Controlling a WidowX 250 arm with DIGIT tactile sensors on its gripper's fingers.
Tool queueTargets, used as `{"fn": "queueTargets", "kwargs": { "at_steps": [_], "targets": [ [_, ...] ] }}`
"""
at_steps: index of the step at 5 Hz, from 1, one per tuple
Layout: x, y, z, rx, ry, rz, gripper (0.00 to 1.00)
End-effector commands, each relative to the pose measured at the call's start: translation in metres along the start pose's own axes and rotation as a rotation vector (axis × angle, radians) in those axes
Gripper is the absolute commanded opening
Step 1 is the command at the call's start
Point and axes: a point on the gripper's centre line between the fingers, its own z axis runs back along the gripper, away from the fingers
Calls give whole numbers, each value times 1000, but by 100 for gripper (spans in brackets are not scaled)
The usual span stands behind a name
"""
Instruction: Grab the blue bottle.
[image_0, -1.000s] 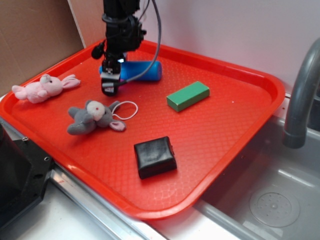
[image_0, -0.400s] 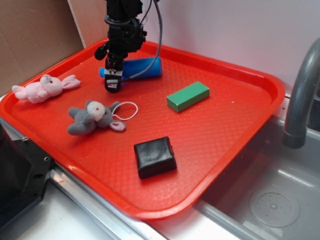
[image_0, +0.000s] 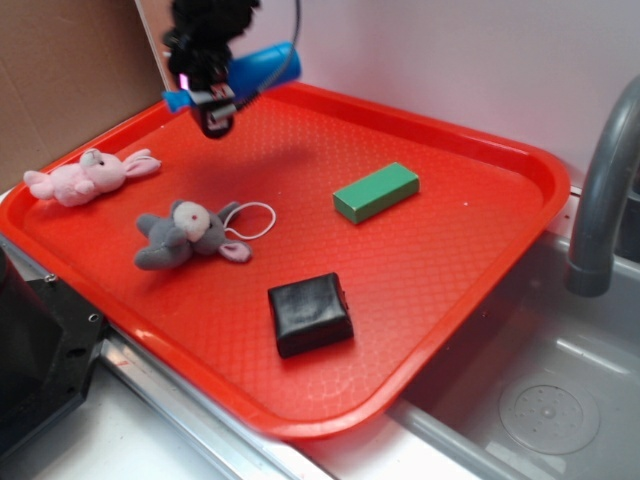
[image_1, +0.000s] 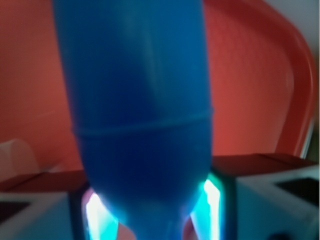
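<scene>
My gripper (image_0: 212, 100) is shut on the blue bottle (image_0: 255, 68) and holds it in the air above the back left of the red tray (image_0: 480, 250). The bottle lies roughly level, its mouth pointing left past the fingers and its body sticking out to the right. In the wrist view the blue bottle (image_1: 137, 100) fills the middle of the frame, pinched near its neck between my gripper's (image_1: 150, 210) two fingers, with the tray (image_1: 250, 100) blurred behind.
On the tray lie a pink plush bunny (image_0: 85, 175), a grey plush mouse (image_0: 185, 235) with a white loop, a green block (image_0: 376, 191) and a black box (image_0: 310, 313). A grey faucet (image_0: 600, 190) and sink (image_0: 530, 400) are at the right. A cardboard wall (image_0: 60, 70) stands at the left.
The gripper, low on the tray over the bottle's neck earlier, has risen and shifted slightly left, lifting the blue bottle off the tray.
</scene>
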Motion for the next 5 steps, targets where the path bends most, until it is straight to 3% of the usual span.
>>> {"fn": "queueTargets", "kwargs": {
  "at_steps": [1, 2, 3, 4, 5],
  "targets": [
    [-21, -15, 114, -118, -106, 298, 0],
    [-20, -7, 163, -127, -108, 295, 0],
    [-15, -2, 177, -102, -100, 325, 0],
    [-11, 2, 171, -120, -100, 350, 0],
    [-6, 4, 165, -76, -132, 398, 0]
  ]
}}
